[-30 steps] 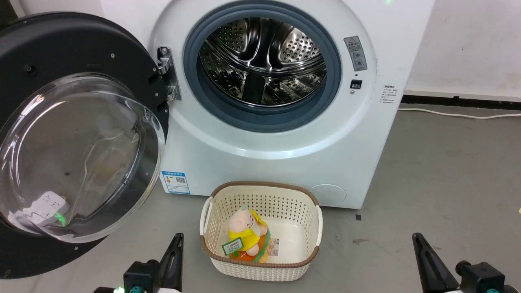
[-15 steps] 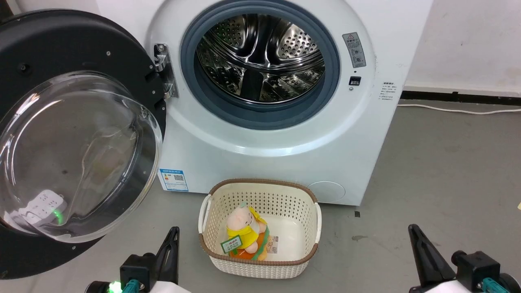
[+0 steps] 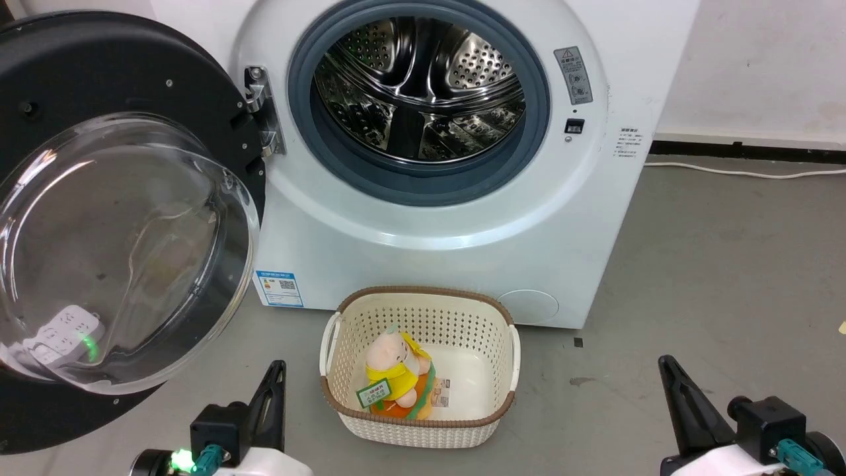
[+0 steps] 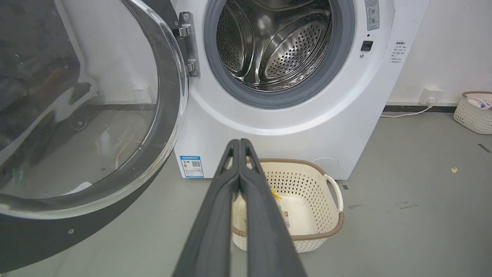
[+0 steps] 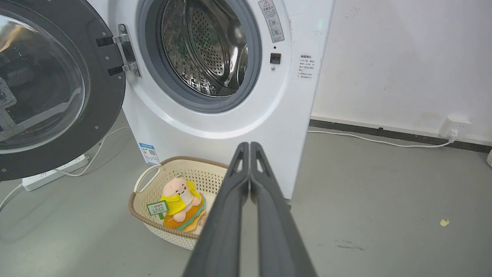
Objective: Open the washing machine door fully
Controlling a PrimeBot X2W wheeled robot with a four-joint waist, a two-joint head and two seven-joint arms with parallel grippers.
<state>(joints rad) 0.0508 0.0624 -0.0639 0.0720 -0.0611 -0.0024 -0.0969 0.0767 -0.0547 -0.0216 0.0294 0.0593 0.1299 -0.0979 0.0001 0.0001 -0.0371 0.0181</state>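
Washing machine door [image 3: 99,59] stands open wide at the left of the washing machine [image 3: 449,258]. Left gripper [image 4: 239,143] and right gripper [image 5: 250,145] hang at the near side, fingers pressed together, empty.

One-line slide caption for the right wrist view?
Right gripper, fingers shut, faces the washing machine, its door swung wide open, a plush toy in the cream basket before it.

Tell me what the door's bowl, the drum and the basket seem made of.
The washing machine door's bowl looks like clear glass: glossy, with the floor showing through. The drum looks like polished steel, perforated, with mirror-like reflections. The basket seems matt cream plastic, moulded with rows of holes and a brown rim.
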